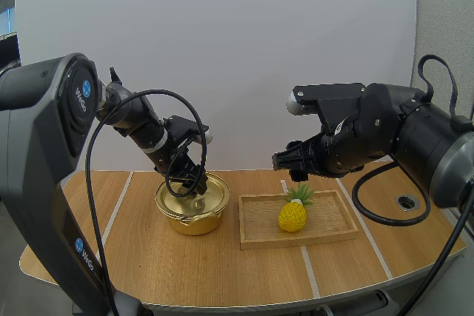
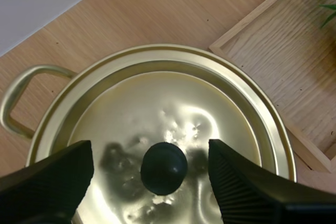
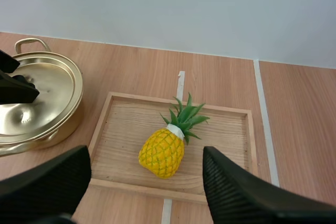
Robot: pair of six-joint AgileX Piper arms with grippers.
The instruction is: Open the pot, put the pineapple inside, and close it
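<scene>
Our left gripper [image 2: 149, 149] is closest up; its two fingers stand wide apart, one on each side of the black knob [image 2: 164, 168], and as far as we can tell they're not touching it; nothing is gripped. That knob sits in the middle of the gold lid [image 2: 157, 98]; the lid is seated on the pot [image 2: 157, 49], so opening is the step in hand and it isn't done yet.

How we'd do it well: get the knob centred between the ribbed faces; drop low enough that the pads catch its widest part rather than just the top; close evenly; then lift straight up. A tilted pull would probably drag the lid's rim against the pot and shove the whole thing around, since it looks light and slick. We'd park the lid on bare table [image 1: 222, 271], away from the tray, so it's easy to grab again for closing.

Moving outward: one loop handle [image 2: 29, 68] shows at the pot's rim; the wooden tray [image 2: 283, 51] lies just beside the pot. Our right gripper [image 3: 147, 155] hangs over that tray, fingers spread and empty too; the pineapple [image 3: 163, 153] is on the tray below it, roughly mid-tray, and we can't tell whether it's standing or tipped over. We'd hold that arm clear of the lid's lift path.
</scene>
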